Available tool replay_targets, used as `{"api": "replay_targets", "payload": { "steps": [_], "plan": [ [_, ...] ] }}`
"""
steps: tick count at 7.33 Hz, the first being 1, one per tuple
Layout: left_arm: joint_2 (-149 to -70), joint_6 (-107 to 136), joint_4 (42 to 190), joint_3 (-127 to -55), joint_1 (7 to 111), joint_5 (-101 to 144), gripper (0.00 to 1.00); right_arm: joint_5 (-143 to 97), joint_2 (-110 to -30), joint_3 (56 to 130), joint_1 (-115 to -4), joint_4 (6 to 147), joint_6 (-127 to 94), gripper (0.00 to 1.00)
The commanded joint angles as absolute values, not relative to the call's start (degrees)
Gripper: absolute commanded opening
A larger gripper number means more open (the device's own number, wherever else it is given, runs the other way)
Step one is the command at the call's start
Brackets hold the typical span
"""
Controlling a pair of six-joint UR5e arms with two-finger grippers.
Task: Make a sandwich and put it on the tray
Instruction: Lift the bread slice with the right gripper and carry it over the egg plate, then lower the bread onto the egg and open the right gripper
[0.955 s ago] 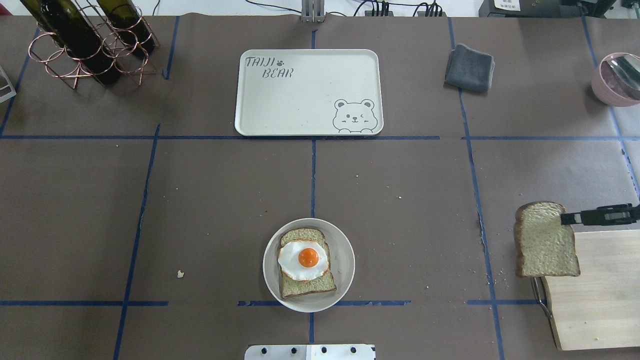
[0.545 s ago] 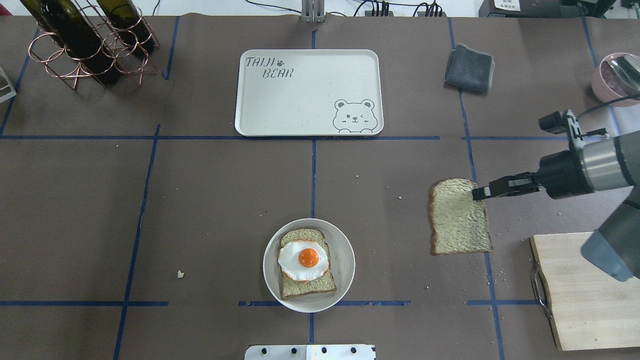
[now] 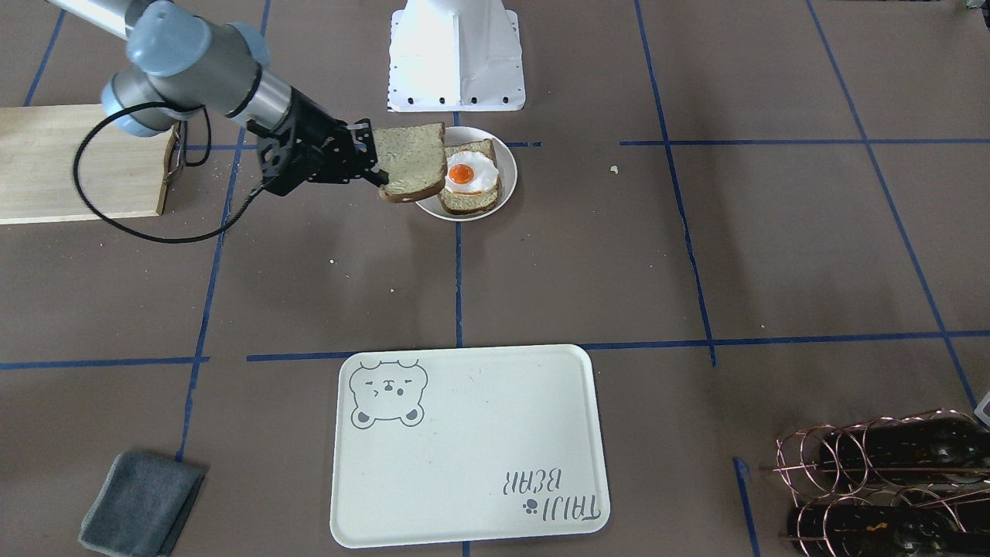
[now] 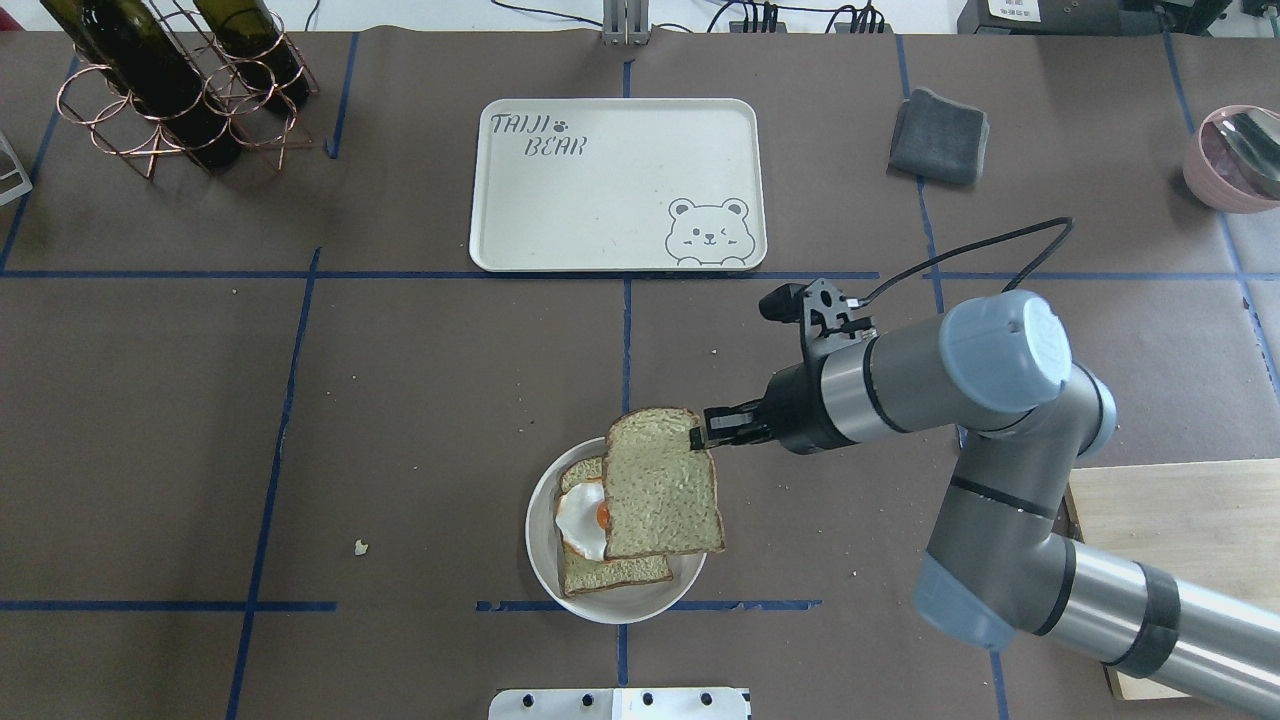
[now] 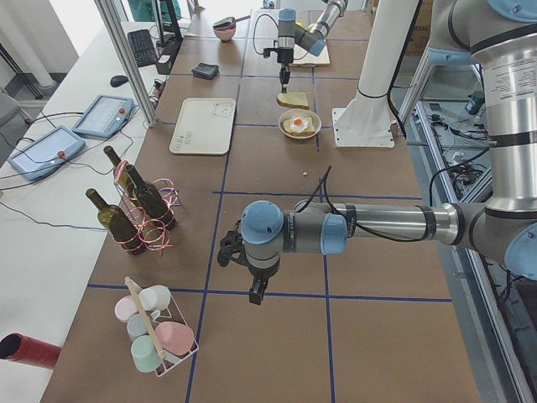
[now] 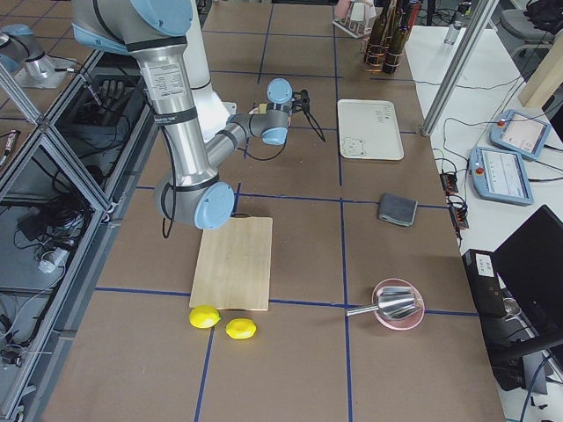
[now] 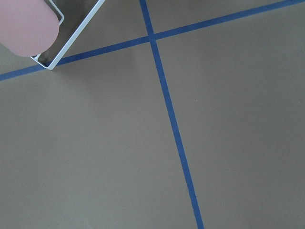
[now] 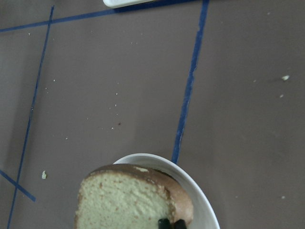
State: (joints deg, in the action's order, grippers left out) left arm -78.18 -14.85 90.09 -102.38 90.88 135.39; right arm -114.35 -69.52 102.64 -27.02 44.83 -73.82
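My right gripper [image 4: 697,435] is shut on the corner of a bread slice [image 4: 660,485] and holds it level just above the round white plate [image 4: 538,560]. The slice overlaps the plate's right half. On the plate lies the other slice [image 4: 585,575] with the fried egg [image 4: 578,518] on it, partly covered from above. In the front-facing view the held slice [image 3: 414,161] hangs beside the egg [image 3: 464,174]. The cream bear tray [image 4: 600,190] lies bare at the far centre. My left gripper [image 5: 254,292] shows only in the exterior left view, empty above the table, and I cannot tell whether it is open or closed.
A wooden board [image 4: 1190,510] lies at the near right under my right arm. A grey cloth [image 4: 938,135] and a pink bowl [image 4: 1235,160] lie far right. A bottle rack [image 4: 180,85] stands far left. Two lemons [image 6: 224,323] lie past the board.
My right arm has swung left with the bread slice, from over the wooden board to above the plate with the egg. Nothing else has moved.
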Motion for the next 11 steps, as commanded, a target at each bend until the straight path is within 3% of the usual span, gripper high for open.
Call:
{"api": "replay_targets", "payload": {
  "steps": [1,8,9,10,11],
  "plan": [
    [-78.2,-14.9,90.1,-102.4,90.9,135.5,1.00,-109.0,-67.3,101.2,-22.5,47.4,-73.9,0.00],
    [-78.0,-14.9,90.0,-102.1,90.9,135.5,1.00,-106.0,-65.0,98.0,-21.6,48.3,-73.8,0.00],
    [-78.0,-14.9,90.1,-102.1,90.9,135.5,1.00,-105.8,-65.1,98.0,-21.6,48.9,-73.8,0.62],
    [-78.0,-14.9,90.1,-102.1,90.9,135.5,1.00,-102.7,-65.0,98.3,-21.6,49.1,-73.8,1.00],
    [-78.0,-14.9,90.1,-102.1,90.9,135.5,1.00,-102.3,-65.1,98.3,-21.8,50.1,-73.7,1.00]
  ]
}}
